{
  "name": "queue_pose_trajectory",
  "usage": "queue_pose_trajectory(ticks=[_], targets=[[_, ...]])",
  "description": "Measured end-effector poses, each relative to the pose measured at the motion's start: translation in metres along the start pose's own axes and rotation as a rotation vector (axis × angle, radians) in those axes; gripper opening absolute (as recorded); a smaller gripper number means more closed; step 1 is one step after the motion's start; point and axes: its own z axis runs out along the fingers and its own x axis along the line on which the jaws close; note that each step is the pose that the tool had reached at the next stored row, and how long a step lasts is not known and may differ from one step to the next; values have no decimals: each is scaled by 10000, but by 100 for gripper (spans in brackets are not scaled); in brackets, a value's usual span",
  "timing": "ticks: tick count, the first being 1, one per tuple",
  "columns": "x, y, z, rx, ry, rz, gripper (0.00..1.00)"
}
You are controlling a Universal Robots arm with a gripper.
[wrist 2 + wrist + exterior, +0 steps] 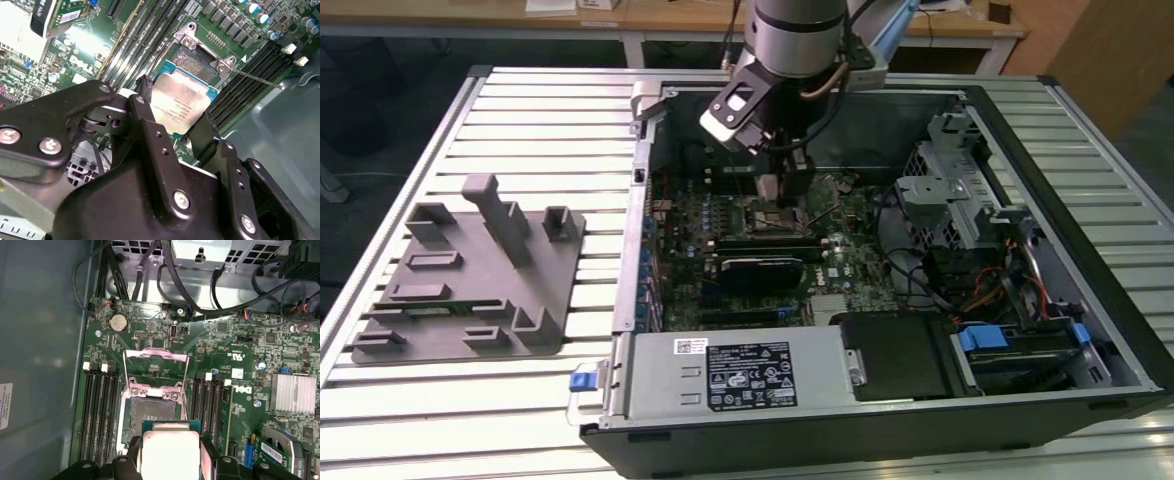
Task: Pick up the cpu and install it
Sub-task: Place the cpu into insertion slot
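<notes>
The cpu (pixel 181 101), a flat square chip with a silvery top, is pinched by its edges between my black fingers (pixel 146 112). My gripper (pixel 175 107) is shut on it. In the first wrist view the cpu (pixel 170 452) hangs just above the near edge of the open socket (pixel 152 411), whose silver load frame (pixel 156 371) is swung up. In the exterior view my gripper (pixel 771 192) reaches down into the open computer case over the socket (pixel 777 216) on the green motherboard (pixel 854 255).
Memory slots (pixel 98 412) flank the socket on both sides. A black block (pixel 761 270), power supply (pixel 734 375), drive cage (pixel 947 190) and cable bundles (pixel 987 280) crowd the case. A grey parts fixture (pixel 467 275) lies on the slatted table at the exterior view's left.
</notes>
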Motion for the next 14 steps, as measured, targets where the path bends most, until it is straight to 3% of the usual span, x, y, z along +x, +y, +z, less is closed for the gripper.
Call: queue_pose_trajectory(ticks=[10, 14], targets=[[67, -3, 154, 1, -12, 7, 54], [84, -4, 211, 6, -74, 11, 54]])
